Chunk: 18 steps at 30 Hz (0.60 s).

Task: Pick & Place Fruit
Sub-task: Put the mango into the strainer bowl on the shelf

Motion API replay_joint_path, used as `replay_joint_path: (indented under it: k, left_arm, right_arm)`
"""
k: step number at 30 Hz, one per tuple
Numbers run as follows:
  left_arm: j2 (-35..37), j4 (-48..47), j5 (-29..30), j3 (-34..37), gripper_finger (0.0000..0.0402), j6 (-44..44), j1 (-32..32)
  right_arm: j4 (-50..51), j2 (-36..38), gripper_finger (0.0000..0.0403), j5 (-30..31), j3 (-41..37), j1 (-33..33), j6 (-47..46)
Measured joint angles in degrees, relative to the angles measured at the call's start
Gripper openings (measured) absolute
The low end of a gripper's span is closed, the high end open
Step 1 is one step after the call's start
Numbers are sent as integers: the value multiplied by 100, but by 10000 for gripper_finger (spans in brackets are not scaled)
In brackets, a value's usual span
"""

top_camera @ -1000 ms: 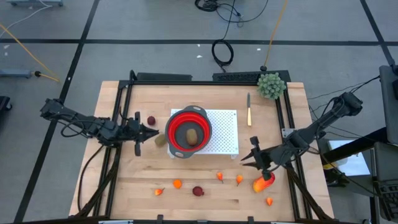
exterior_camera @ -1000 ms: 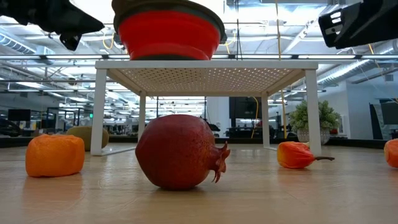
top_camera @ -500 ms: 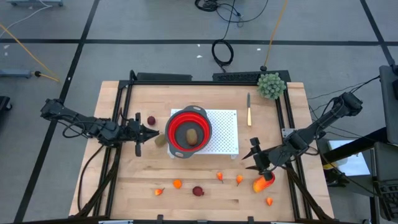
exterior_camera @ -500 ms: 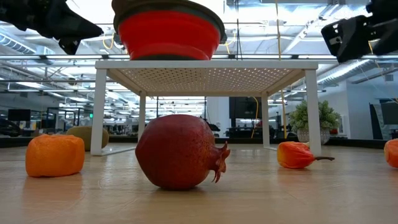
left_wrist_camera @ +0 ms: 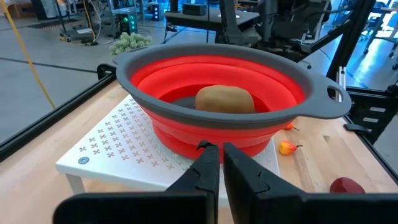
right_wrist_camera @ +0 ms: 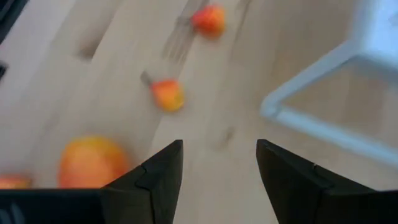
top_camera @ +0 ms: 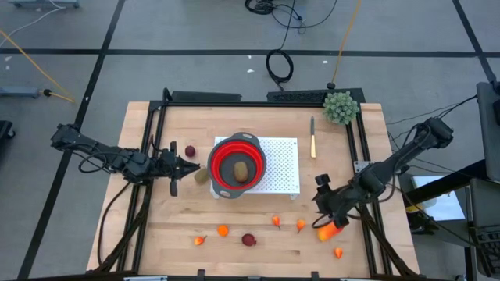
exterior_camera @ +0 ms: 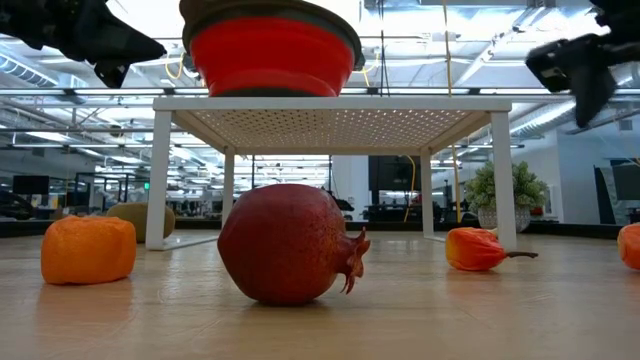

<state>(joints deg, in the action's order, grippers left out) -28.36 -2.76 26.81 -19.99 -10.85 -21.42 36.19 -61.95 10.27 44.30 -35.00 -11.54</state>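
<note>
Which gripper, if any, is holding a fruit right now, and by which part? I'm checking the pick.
Neither. The right gripper is open over bare table beside the mango; the left gripper is shut and empty.

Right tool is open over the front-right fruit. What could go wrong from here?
1. The right tool, open, sits beside the red-orange oblong, not over it; closing now would likely miss.
2. Small orange pieces lie nearby and could get knocked.
3. The red bowl overhangs its white stand; a bump might tip it.

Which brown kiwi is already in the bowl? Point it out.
The kiwi lying inside the red bowl on the white stand. The other kiwi sits on the wood beside the bowl, by the left gripper.
</note>
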Motion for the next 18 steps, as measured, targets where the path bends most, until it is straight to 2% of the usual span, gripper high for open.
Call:
replay_joint_path:
  k: [4, 9, 18]
  left_arm:
    - [0, 0, 2, 0, 20, 0, -1]
    - [-1, 0, 4, 0, 3, -9, 1]
    - [0, 2, 11, 0, 24, -42, 1]
  right_arm:
    - [499, -391, 199, -544, 184, -94, -407]
    - [646, -794, 199, -1018, 209, -349, -649]
    - [696, -833, 199, -1207, 209, -573, -1362]
